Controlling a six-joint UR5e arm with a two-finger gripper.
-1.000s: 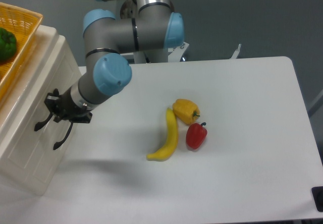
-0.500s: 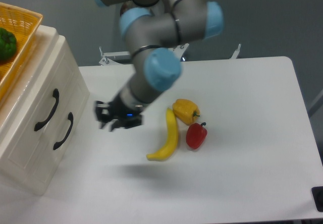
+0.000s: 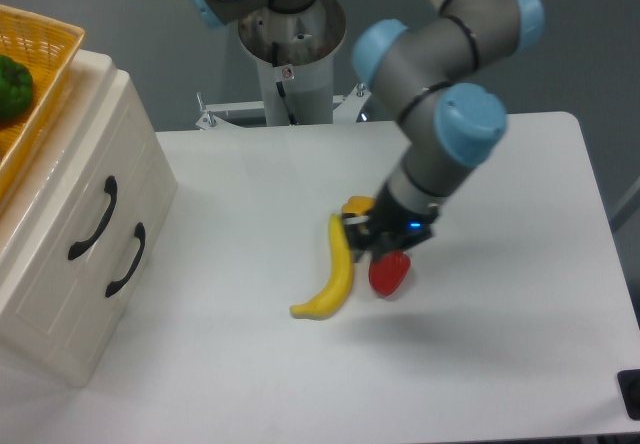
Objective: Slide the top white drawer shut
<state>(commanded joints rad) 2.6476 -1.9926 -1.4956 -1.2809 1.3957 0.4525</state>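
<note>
My gripper (image 3: pixel 375 241) hung over the banana (image 3: pixel 334 274) and red pepper (image 3: pixel 389 272); I could not tell its finger spread. The top white drawer (image 3: pixel 92 216) lay far left, flush with the cabinet, apparently shut.

UR5e arm (image 3: pixel 440 84): grey cylindrical links joined by rounded joint housings with pale blue end caps. Polished silver tube sections run between joints. A silver column at the base (image 3: pixel 292 59) carries a small label with red marking. The black two-finger gripper (image 3: pixel 372 241) shows a small blue indicator light.
</note>
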